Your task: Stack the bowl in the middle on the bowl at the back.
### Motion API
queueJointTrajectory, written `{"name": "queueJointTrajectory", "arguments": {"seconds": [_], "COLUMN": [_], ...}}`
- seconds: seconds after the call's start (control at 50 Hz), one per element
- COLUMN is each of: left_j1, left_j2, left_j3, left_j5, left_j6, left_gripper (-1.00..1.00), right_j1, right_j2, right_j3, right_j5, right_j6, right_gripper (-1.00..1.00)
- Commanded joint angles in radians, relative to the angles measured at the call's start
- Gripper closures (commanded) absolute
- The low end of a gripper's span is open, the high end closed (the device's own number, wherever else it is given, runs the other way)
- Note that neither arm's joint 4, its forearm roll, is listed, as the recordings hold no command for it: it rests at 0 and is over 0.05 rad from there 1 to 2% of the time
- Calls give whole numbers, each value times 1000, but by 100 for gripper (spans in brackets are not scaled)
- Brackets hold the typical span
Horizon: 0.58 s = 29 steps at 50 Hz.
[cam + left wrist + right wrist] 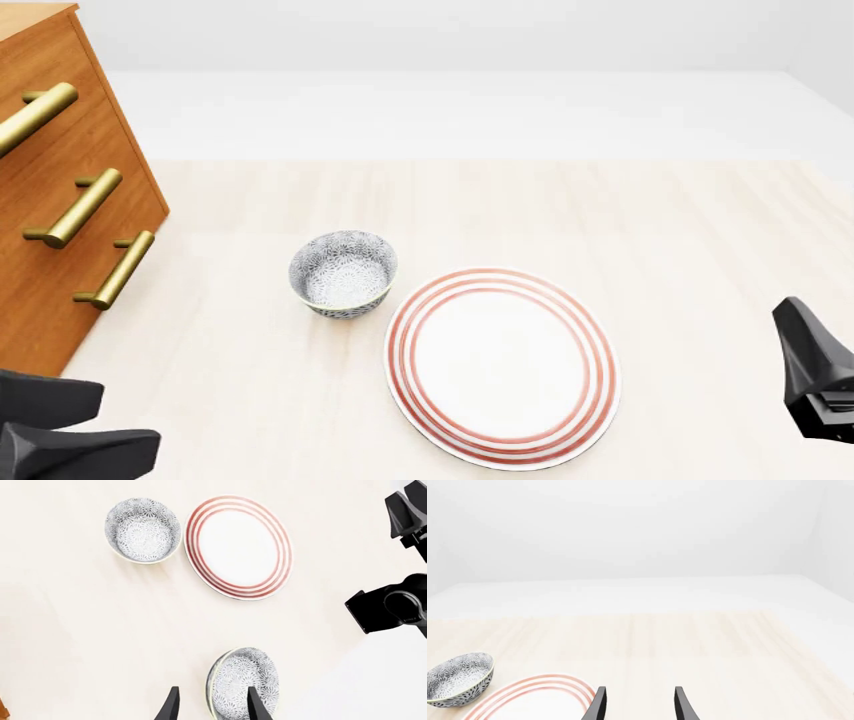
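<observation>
The bowl at the back [343,273] stands upright on the pale wooden table, dark grey speckled outside and paler inside. It also shows as the far bowl [143,529] in the left wrist view and as a low bowl [459,685] in the right wrist view. The bowl in the middle [243,682], wide with a leafy grey pattern, shows only in the left wrist view. My left gripper [212,689] is open over its rim, holding nothing, and one finger overlaps the bowl's inside. My right gripper [639,689] is open and empty beside the plate.
A white plate with red rings [503,365] lies beside the bowl at the back, also seen as the plate [238,547]. A wooden drawer cabinet with brass handles [67,200] stands at the left. The right arm [393,605] reaches in to the right of the plate.
</observation>
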Motion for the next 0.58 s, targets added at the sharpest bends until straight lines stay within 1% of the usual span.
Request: {"name": "queueJointTrajectory", "arguments": {"seconds": [0.02,0.04,0.06,0.08,0.1,0.12,0.16,0.18,0.22,0.26,0.3,0.32,0.36,0.38,0.42,0.44,0.46,0.5,0.54,0.56,0.58], "left_j1": [126,182,217,241,241,275,286,301,303,313,309,306,325,340,344,358,364,383,347,376,379], "left_j2": [-70,-108,-122,-132,-132,-150,-164,-170,-177,-184,-192,-199,-223,-241,-255,-273,-279,-302,-311,-325,-335], "left_j3": [-146,-197,-211,-216,-216,-224,-226,-229,-241,-254,-265,-274,-277,-270,-249,-245,-243,-253,-272,-288,-267], "left_j5": [93,102,110,115,115,116,116,117,107,99,90,80,68,60,47,43,40,39,18,22,21], "left_j6": [149,168,186,201,201,250,253,271,272,290,276,307,292,324,349,378,377,402,403,376,412], "left_gripper": [-100,-100,-100,-100,-100,-100,-100,-100,-100,-100,-100,-100,-100,-100,-100,-100,-100,-100,-100,-100,-100], "right_j1": [0,0,0,1,1,2,2,2,2,1,0,-1,-1,-1,-2,-3,-2,-3,-2,-2,-2], "right_j2": [-1,1,1,-1,-1,-1,2,2,0,2,3,3,-2,-4,-3,-6,-7,-8,-6,-5,-5], "right_j3": [-1,-1,-1,-1,-1,-1,-1,-1,0,0,0,0,-1,-1,-1,-2,-2,-2,-1,-1,-1], "right_j5": [1,0,-1,1,2,2,-1,0,1,-2,-3,-3,1,3,3,5,6,7,6,5,4], "right_j6": [1,3,3,3,3,4,5,5,6,4,4,5,4,4,5,5,4,5,5,4,5], "right_gripper": [-100,-100,-100,-100,-100,-100,-100,-100,-100,-100,-100,-100,-100,-100,-100,-100,-100,-100,-100,-100,-100]}}
